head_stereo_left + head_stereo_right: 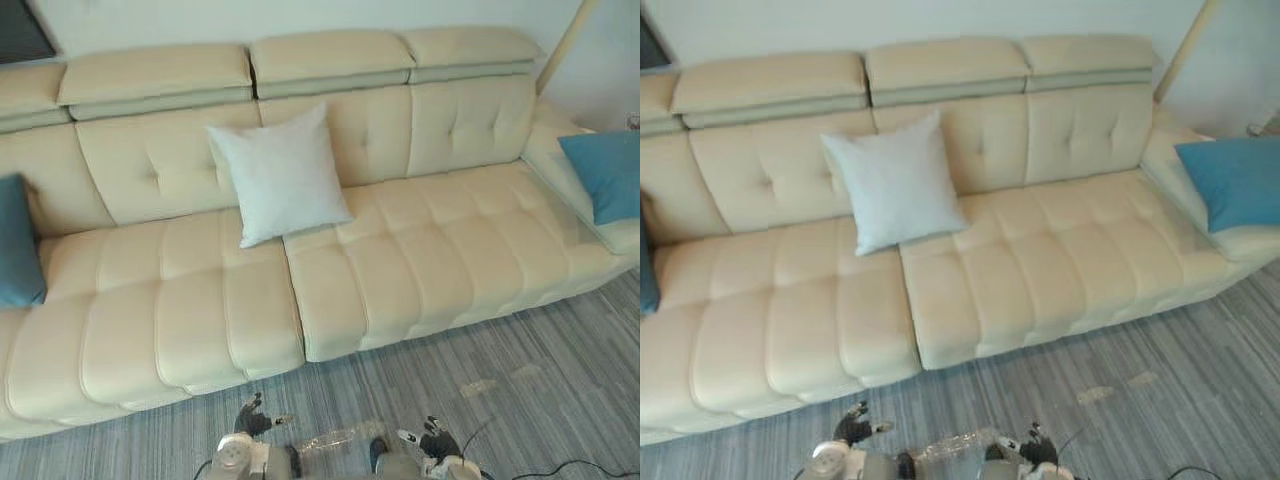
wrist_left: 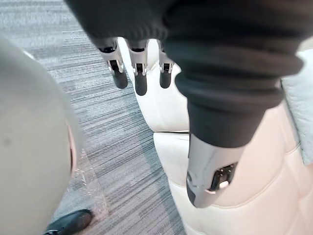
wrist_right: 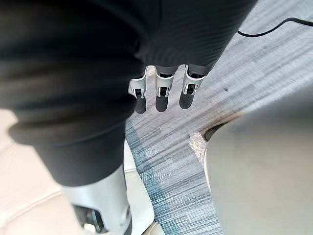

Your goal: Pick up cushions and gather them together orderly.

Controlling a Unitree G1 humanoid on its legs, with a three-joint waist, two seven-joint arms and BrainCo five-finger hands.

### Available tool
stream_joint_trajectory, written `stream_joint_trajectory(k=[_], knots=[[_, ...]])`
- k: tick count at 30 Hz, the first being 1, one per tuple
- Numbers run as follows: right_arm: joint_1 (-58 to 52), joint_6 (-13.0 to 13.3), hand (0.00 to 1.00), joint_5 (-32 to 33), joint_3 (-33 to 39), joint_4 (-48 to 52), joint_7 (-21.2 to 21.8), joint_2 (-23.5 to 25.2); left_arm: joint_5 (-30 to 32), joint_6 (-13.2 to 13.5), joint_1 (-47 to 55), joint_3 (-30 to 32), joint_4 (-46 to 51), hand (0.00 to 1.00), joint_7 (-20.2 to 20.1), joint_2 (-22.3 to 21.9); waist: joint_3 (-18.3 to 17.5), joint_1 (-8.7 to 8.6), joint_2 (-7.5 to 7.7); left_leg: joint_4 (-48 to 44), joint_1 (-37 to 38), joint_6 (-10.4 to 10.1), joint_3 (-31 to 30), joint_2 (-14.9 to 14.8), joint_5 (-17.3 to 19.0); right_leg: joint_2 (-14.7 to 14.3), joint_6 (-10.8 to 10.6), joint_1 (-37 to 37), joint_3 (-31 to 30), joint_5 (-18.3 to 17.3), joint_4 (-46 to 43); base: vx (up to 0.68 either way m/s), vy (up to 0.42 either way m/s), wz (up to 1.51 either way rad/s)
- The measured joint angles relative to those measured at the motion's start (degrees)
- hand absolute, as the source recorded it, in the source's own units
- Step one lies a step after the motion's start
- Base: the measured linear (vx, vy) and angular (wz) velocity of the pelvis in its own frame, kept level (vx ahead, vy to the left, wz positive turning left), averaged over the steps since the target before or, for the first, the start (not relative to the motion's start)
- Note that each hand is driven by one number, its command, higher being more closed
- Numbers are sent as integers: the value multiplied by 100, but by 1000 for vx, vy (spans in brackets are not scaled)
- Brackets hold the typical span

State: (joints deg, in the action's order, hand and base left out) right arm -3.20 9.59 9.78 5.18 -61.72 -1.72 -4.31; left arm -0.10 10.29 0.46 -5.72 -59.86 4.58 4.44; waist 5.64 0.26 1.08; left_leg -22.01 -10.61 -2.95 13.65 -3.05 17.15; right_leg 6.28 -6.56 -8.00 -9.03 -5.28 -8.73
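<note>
Faces a cream sofa point(image 1: 420, 260) with a white cushion point(image 1: 280, 175) propped at a tilt against the backrest near the middle of the seat, well apart from the left blue cushion point(image 1: 15, 245) standing at the seat's left end and the right blue cushion point(image 1: 608, 172) lying at its right end. Holds nothing in the left hand point(image 1: 250, 418) or the right hand point(image 1: 436, 440), both low over the grey carpet point(image 1: 540, 370) before the sofa's front edge, fingers straight and loose.
</note>
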Motion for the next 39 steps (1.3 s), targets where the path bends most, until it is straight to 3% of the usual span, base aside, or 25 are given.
stream_joint_trajectory(k=[2,4,5,6,7,9,10,11,12,15,16,17,18,19,20,23,24,25,27,28,31,33,34,36,39], knots=[[71,-1,0,16,-2,-1,10,-5,7,-9,-20,-1,-62,0,-6,19,17,-16,-24,139,134,68,284,-59,-42,-50,5,-100,-68,88,7,152,57,-91],[359,5,0,24,-126,-1,4,-37,7,-62,-20,14,-57,0,-11,52,31,3,-209,180,185,238,841,-417,-187,-102,455,-375,1400,325,-104,149,-5,-129],[411,4,0,22,-149,-7,0,-38,7,-68,-29,10,-53,0,-10,64,31,7,-213,193,216,237,951,-450,-188,-56,603,-467,1885,268,-242,167,-18,-117],[433,3,0,20,-149,0,-9,-19,10,-90,-108,-51,-63,0,-8,111,41,5,-187,159,310,238,1086,-458,-188,93,769,-480,3178,178,-416,180,-35,-118],[445,12,0,17,-144,35,-19,-55,12,-110,-162,-80,-93,0,-10,117,60,1,-225,93,395,238,1073,-460,-188,91,819,-401,3556,187,-434,228,-37,-155],[497,12,0,3,-141,31,-45,-62,24,-105,-202,-41,-167,0,-27,52,132,22,-238,-379,363,156,1018,-528,-34,169,946,-280,3468,274,-525,114,-35,-97],[487,-7,0,-24,-131,-21,-68,-102,25,-75,-216,-51,-149,0,-33,5,108,-7,-301,444,556,159,776,-442,-180,130,944,-210,3399,273,-503,-20,-25,-83],[430,-7,0,-26,-137,-28,-68,-187,24,-51,-239,-57,-149,0,-30,-67,107,-11,-334,770,786,-51,904,-522,-483,71,791,-191,3404,154,-506,-4,-27,-93],[427,-4,0,-25,-145,-16,-59,-171,24,-60,-246,-46,-159,0,-31,-63,86,-5,-297,748,804,-53,992,-523,-481,86,720,-165,3413,96,-503,73,-62,-93],[330,-1,0,-17,-101,-1,-43,-15,18,-91,-222,-31,-211,0,-35,23,85,-33,-198,-116,677,-455,1208,-899,-201,-43,705,9,3621,-228,-361,100,-105,-45],[237,14,0,27,-93,-17,-35,-69,9,-103,-151,-7,-169,0,-33,45,157,-22,-216,-1643,287,-358,1028,-1440,-258,-280,765,263,3564,-348,-319,120,-177,-57],[177,18,0,45,-92,-18,-53,-152,1,-86,-82,49,-90,0,-34,35,218,-14,-311,-2323,135,-4,865,-1691,-445,-451,823,462,3455,-416,-300,129,-181,-52],[153,17,0,52,-93,-22,-57,-180,1,-85,-77,41,-69,0,-34,34,241,3,-353,-2558,92,152,782,-1762,-544,-500,851,531,3388,-445,-302,174,-112,-68],[66,17,0,149,-82,-18,-59,-245,-2,-84,-20,29,-43,0,-25,56,251,29,-360,-3347,-160,424,387,-1829,-1072,-625,930,765,3031,-529,-307,245,-54,-88],[82,11,0,160,-11,-24,-70,-262,-1,-69,-10,31,-45,0,-23,84,240,50,-344,-3508,-409,236,-40,-1564,-661,-609,1021,853,2753,-642,-349,215,-31,-92],[109,9,0,238,261,-62,-92,-275,-5,-69,-70,14,-30,0,-17,51,326,73,-329,-2807,-688,101,-248,-923,-152,-492,1050,959,2301,-674,-315,276,21,-104],[104,3,0,268,333,-68,-106,-249,-4,-70,-104,12,-31,0,-15,49,374,75,-282,-2118,-751,114,-348,-557,-130,-398,1030,1050,2098,-717,-278,277,56,-100],[96,0,0,267,363,-69,-121,-249,-2,-74,-132,3,-32,0,-7,26,396,80,-274,-924,-727,-170,-683,-88,-327,-326,963,1143,1872,-793,-207,269,68,-98],[105,2,0,264,363,-70,-155,-262,-2,-69,-152,-28,-21,0,19,-79,332,131,-403,396,-704,-311,-1229,162,-771,-453,846,1222,1593,-861,-83,301,134,-106],[121,1,0,262,358,-71,-176,-204,-4,-73,-161,-42,-28,0,19,-84,254,222,-429,372,-688,5,-1555,246,-1439,-520,692,1239,1316,-942,-118,464,208,-104],[203,-11,0,216,363,-84,-172,-7,-21,-112,-305,-60,-41,0,14,-80,277,219,-79,-53,-593,262,-1237,418,-924,-219,349,1135,1158,-1221,-868,479,130,-48],[223,-12,0,142,369,-81,-174,-27,-39,-118,-296,-240,-61,0,1,-96,281,224,-66,17,-150,396,-1030,491,-731,-32,103,755,1144,-1256,-2267,485,128,-40],[259,-13,0,138,365,-81,-169,-13,-42,-125,-273,-303,-65,0,0,-85,285,223,-72,134,207,474,-919,530,-654,132,-181,468,1165,-1248,-3239,429,99,-29],[340,-13,0,135,359,-79,-148,-6,-41,-128,-293,-396,-63,0,9,-54,274,198,-94,375,614,476,-896,546,-653,305,-16,179,1489,-1373,-3718,365,45,-16],[599,-7,0,136,358,-44,-146,-30,-41,-131,-357,-430,-50,0,27,37,287,214,-237,766,985,407,-742,282,-614,483,191,-160,2124,-1520,-3242,329,-43,-27]])
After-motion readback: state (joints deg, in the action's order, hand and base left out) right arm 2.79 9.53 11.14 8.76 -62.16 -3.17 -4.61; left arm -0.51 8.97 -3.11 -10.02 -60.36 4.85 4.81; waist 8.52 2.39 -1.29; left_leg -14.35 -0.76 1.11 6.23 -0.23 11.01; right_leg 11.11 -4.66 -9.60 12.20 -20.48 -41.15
